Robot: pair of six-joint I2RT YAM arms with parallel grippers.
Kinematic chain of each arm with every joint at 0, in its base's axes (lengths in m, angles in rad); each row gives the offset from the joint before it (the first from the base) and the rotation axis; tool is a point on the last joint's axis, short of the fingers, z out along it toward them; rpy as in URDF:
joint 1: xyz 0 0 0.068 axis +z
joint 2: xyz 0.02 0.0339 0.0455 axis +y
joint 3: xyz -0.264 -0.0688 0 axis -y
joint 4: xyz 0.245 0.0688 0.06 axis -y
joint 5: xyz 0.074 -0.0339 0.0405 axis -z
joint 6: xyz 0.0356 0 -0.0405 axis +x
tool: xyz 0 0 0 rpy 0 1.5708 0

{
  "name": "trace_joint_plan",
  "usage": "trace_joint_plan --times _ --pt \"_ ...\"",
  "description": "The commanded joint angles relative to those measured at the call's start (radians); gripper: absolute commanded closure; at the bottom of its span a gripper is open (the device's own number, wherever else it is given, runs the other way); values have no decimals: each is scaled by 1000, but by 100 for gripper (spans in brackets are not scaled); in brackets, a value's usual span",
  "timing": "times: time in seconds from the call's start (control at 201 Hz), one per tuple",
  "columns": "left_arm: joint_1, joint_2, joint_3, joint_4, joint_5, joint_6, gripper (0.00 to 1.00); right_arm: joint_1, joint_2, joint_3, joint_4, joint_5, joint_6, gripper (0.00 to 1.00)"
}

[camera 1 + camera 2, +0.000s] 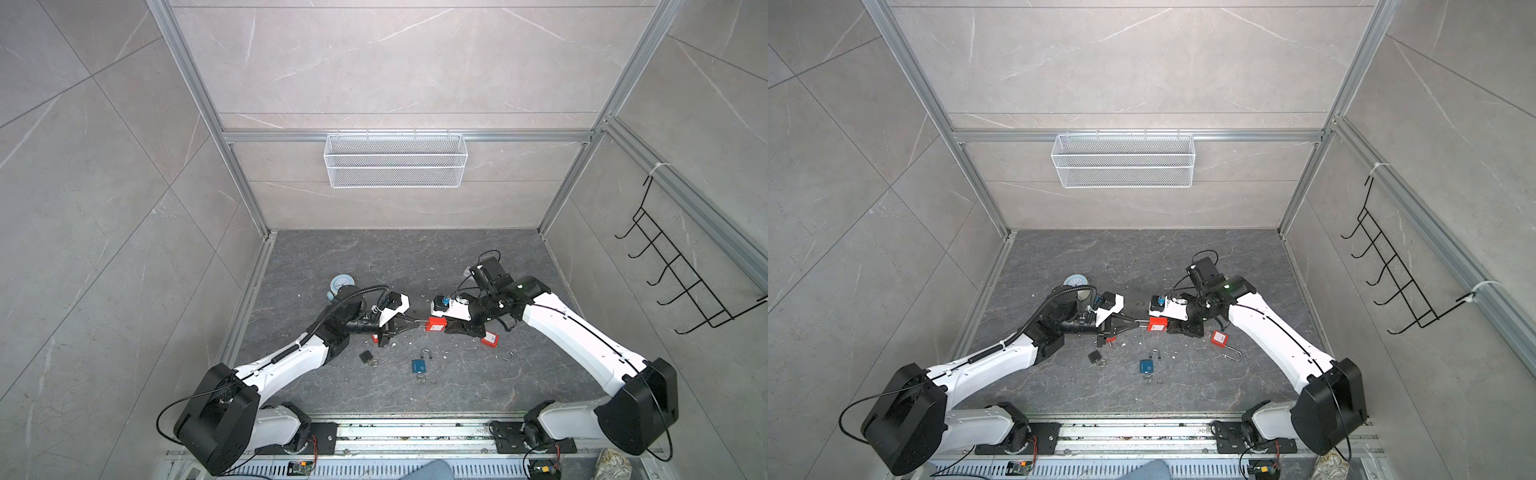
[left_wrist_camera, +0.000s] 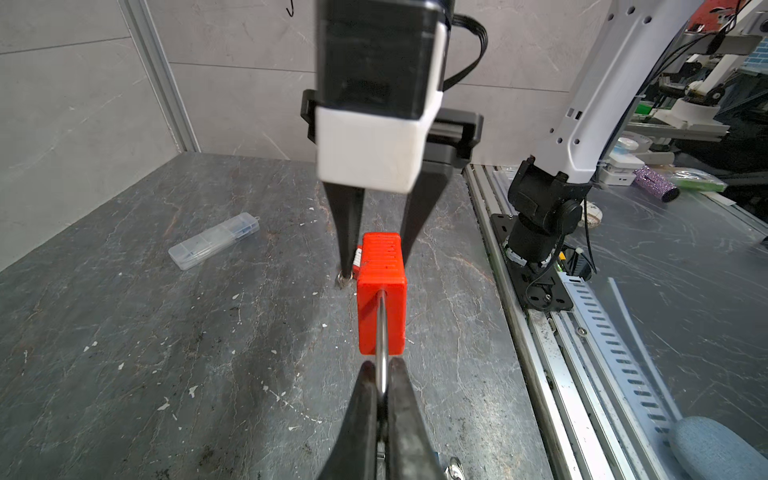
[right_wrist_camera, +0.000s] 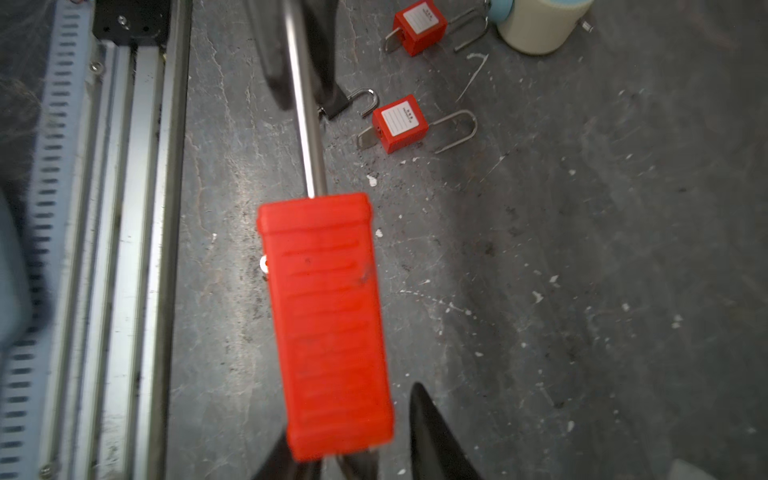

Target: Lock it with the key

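The left gripper [image 1: 417,323] is pinched tight on the steel shackle [image 2: 383,332] of the red padlock [image 1: 435,324], which is held level above the dark table [image 1: 415,257], between the two arms. The right gripper [image 1: 449,328] meets the body's far end with its jaws partly spread, one finger on each side; whether they actually press it is hard to tell. On the table nearby lie a blue padlock [image 1: 419,365] and, further right, a spare red lock [image 1: 490,338].
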Motion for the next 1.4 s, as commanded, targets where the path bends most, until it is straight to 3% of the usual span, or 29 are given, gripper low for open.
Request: trace_joint_plan --times 0.0,0.259,0.573,0.861,0.956,1.399 --pt "-6 -10 49 70 38 -13 100 16 -79 -52 86 77 -69 53" --pt "-6 -5 66 42 40 3 100 14 -144 -21 -54 93 -74 52" --pt "-9 -21 73 -37 75 63 100 14 -16 122 -220 24 -49 63" --pt "-10 -41 82 -86 72 97 100 14 10 129 -227 -30 -84 73" --pt "-11 -41 91 -127 70 116 100 14 9 127 -234 -18 -90 80" --pt "-11 -37 89 -114 66 118 100 14 24 118 -230 -55 -115 88"
